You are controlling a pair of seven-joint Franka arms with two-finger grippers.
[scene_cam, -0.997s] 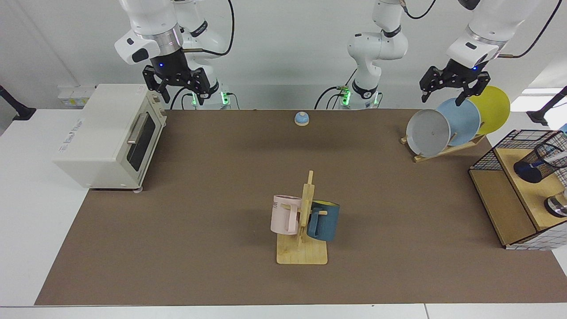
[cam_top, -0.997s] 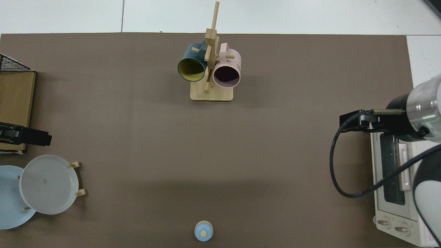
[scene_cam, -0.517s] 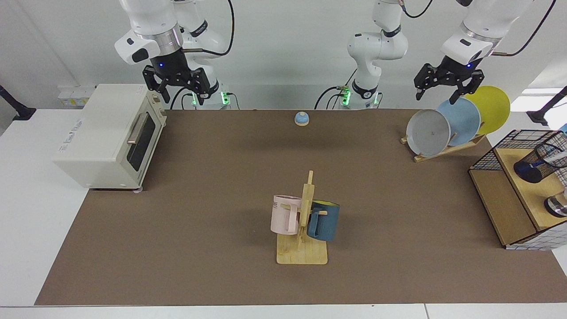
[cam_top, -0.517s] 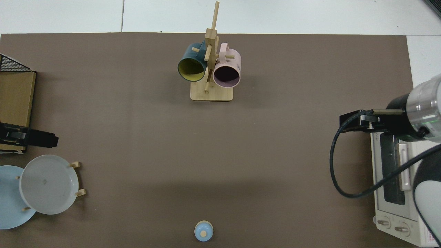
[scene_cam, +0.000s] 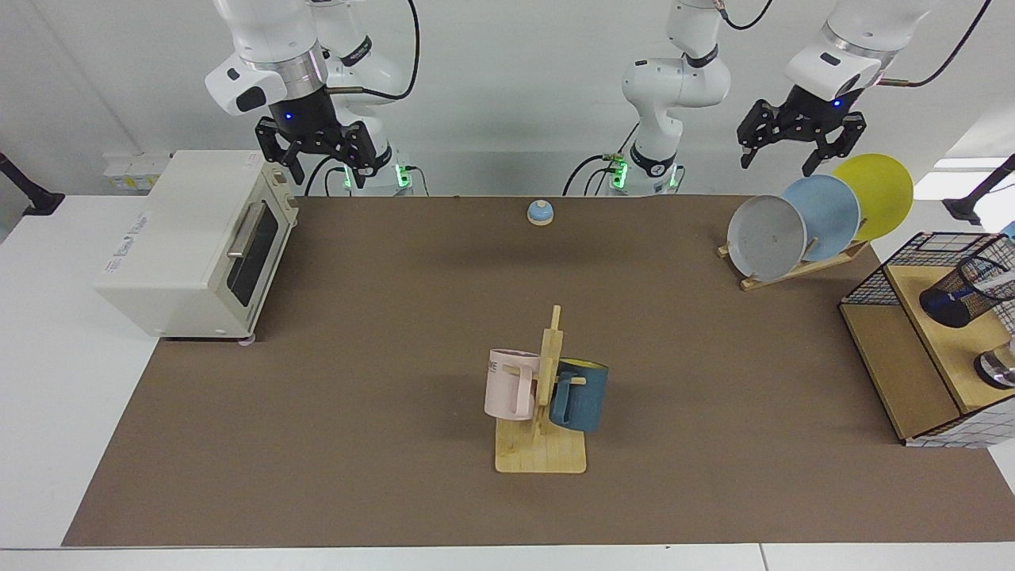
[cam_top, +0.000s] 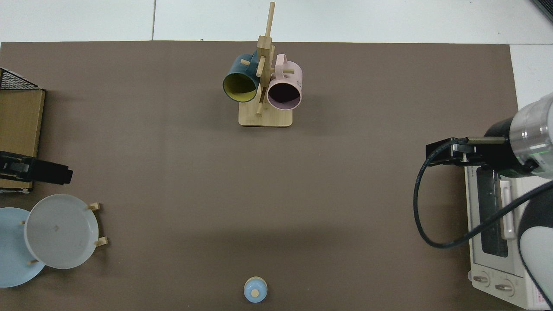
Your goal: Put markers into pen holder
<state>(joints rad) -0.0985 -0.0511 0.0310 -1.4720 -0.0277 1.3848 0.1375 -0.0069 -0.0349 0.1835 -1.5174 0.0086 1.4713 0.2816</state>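
Facing view, clock directions by that view. Left gripper (scene_cam: 787, 154) hangs in the air at approx 1 o'clock of the brown surface (scene_cam: 396, 317), above the plate rack w/ grey, blue and yellow plates (scene_cam: 767, 236); its fingers (scene_cam: 817, 159) are spread wide, nothing between them. Right gripper (scene_cam: 322, 165) hovers at approx 11 o'clock, above the top back corner of the white toaster oven (scene_cam: 186, 242), fingers also apart and empty; that arm waits.

Pen holder (scene_cam: 963, 292) sits at 3 o'clock, on the wooden shelf (scene_cam: 928, 349) inside the black wire basket frame, at the view's edge. Thru the mesh a white and blue shape shows inside it, prob. the marker (scene_cam: 987, 277), though it's too small to tell for sure. Holder is well apart from the left gripper's fingers, lower and toward 4 o'clock from them, w/ the plates between. It's far across the surface from the right gripper.

Top view: the left gripper (cam_top: 43, 171) pokes in at the frame edge beside the shelf; the holder is out of frame. Mug tree w/ pink and dark blue mugs (scene_cam: 543, 396) stands mid-surface near the front; a small blue bell (scene_cam: 540, 212) sits at 12 o'clock.
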